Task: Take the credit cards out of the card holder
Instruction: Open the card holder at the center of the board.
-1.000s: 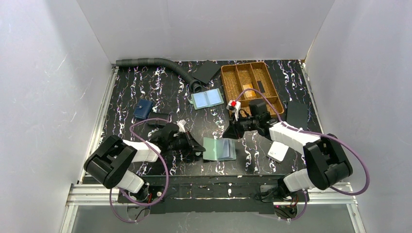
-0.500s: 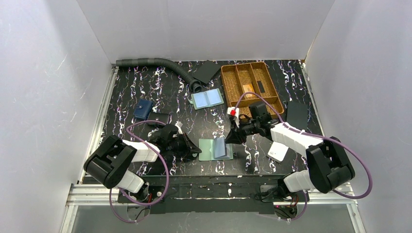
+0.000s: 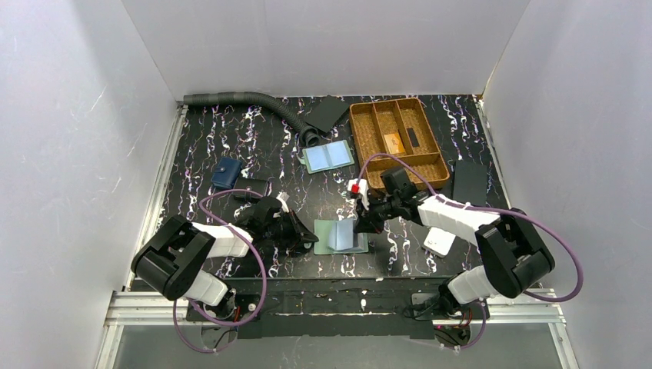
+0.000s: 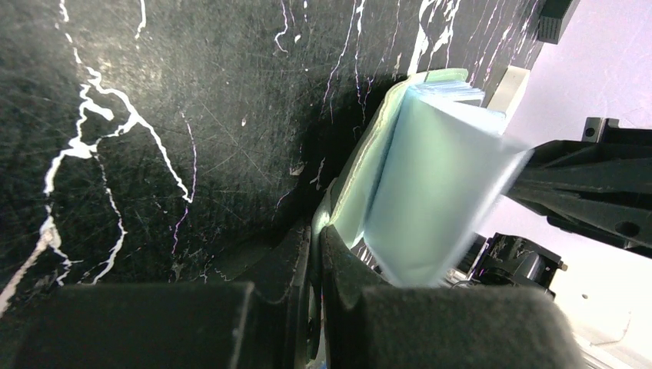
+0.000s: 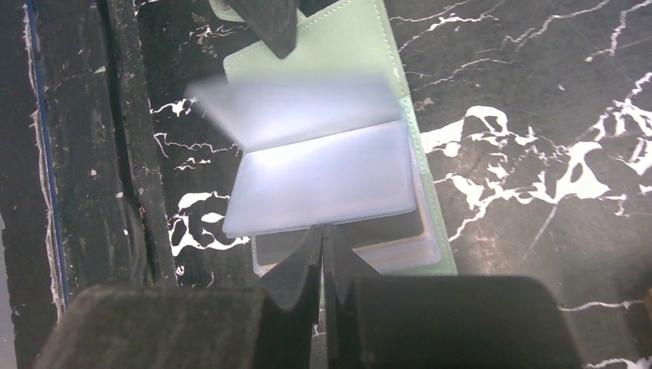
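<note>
both grippers closed at the open card holder

the card holder (image 3: 327,234) lies open on the black marbled surface (image 3: 231,138), near the front edge between the two arms. the left gripper (image 3: 310,240) is clamped on its left green edge; in the left wrist view the fingers (image 4: 338,269) stand narrow, with the pale green cover pinched between them. one clear sleeve (image 3: 344,232) stands up from the spine, smeared with blur in both wrist views, so its exact tilt is hard to read.

the right gripper (image 5: 323,240) has its fingers pressed together, tips at the near edge of a frosted sleeve (image 5: 323,184) that lies flat. whether a thin leaf is caught between them cannot be made out. the frosted sleeves hide their contents, so the credit cards cannot be told apart; a darker page (image 5: 384,229) peeks out beneath.

just right of the holder lies a white flat piece (image 3: 440,241), too small to identify. farther back sit a second holder (image 3: 328,156) with pale-blue panels, a wicker tray (image 3: 361,123), a blue wallet (image 3: 226,174) and a grey hose (image 3: 238,98).
</note>
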